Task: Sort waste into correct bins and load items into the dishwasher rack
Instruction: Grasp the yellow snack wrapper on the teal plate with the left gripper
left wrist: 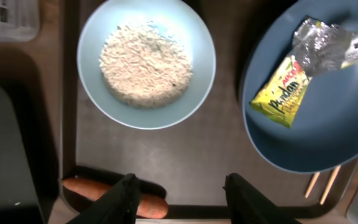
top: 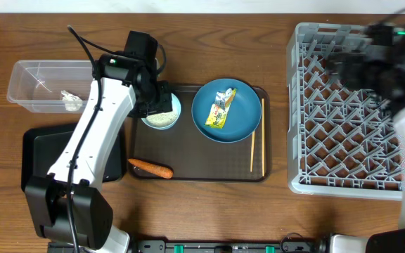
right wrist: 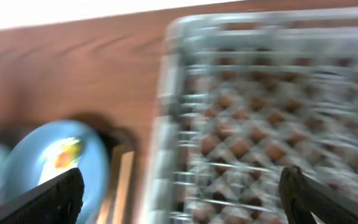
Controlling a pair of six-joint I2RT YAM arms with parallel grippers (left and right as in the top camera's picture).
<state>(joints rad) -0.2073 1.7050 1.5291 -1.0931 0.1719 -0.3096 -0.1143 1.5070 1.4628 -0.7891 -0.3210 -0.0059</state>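
The left gripper (left wrist: 180, 191) hung released and empty over the brown tray (left wrist: 222, 162); the bowl (left wrist: 101, 96) of rice (left wrist: 146, 62) lay just ahead of its fingers, the carrot (left wrist: 86, 186) partly behind one finger. The right gripper (right wrist: 179, 193) (its view blurred) was spread wide, empty, above the grey rack (right wrist: 260, 124).

The wooden counter (top: 223, 42) carries a clear tub (top: 20, 88) at ten o'clock and a black tray (top: 44, 158) at eight. A brown serving tray (top: 202, 158) lies centrally, and the grey rack (top: 343, 133) sits at three o'clock.
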